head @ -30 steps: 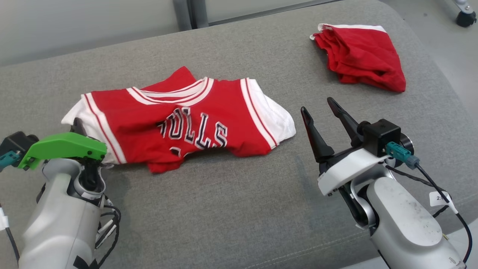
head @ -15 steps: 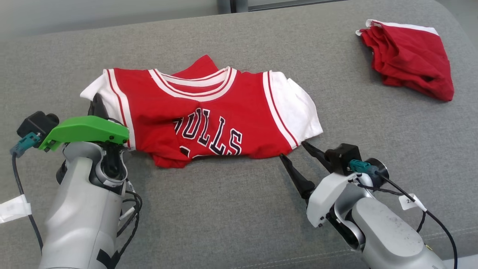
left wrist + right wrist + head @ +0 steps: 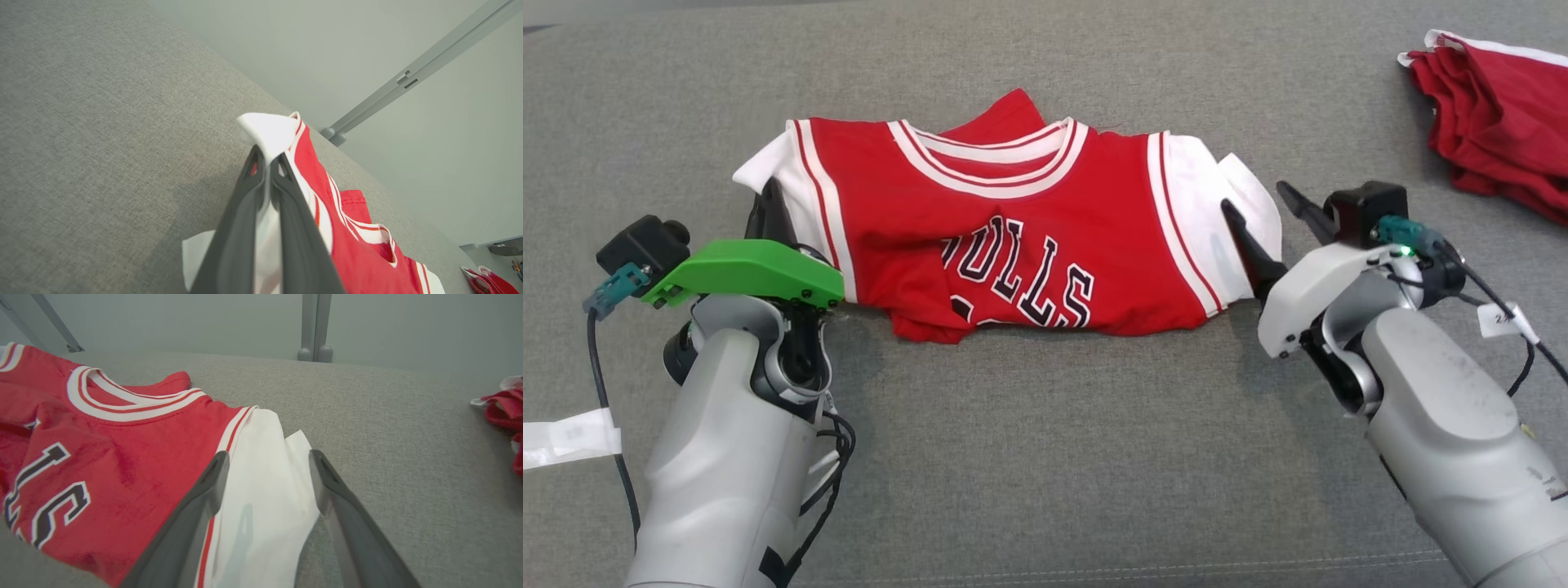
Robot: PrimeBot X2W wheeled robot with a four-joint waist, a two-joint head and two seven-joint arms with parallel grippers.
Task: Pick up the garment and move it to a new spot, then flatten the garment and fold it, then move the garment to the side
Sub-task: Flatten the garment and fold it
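The garment [image 3: 1013, 237] is a red jersey with white sleeves and dark lettering, lying folded across the middle of a grey cushion [image 3: 1045, 457]. My left gripper [image 3: 768, 196] is shut on the jersey's white left sleeve [image 3: 269, 132], the cloth pinched between its two dark fingers [image 3: 241, 220]. My right gripper [image 3: 1262, 204] stands open over the white right sleeve [image 3: 265, 486], one finger [image 3: 196, 506] above the cloth and the other at the sleeve's outer edge. The sleeve lies between the jaws, ungripped.
A second red garment [image 3: 1494, 106] with a white hem lies crumpled at the far right of the cushion [image 3: 504, 406]. A pale wall and a grey post [image 3: 314, 326] stand behind the cushion. Bare grey fabric stretches in front of the jersey.
The head camera has tilted down and shifted. My right gripper has moved forward and inward from beside the jersey to straddle its white right sleeve, still open. The left gripper keeps its hold.
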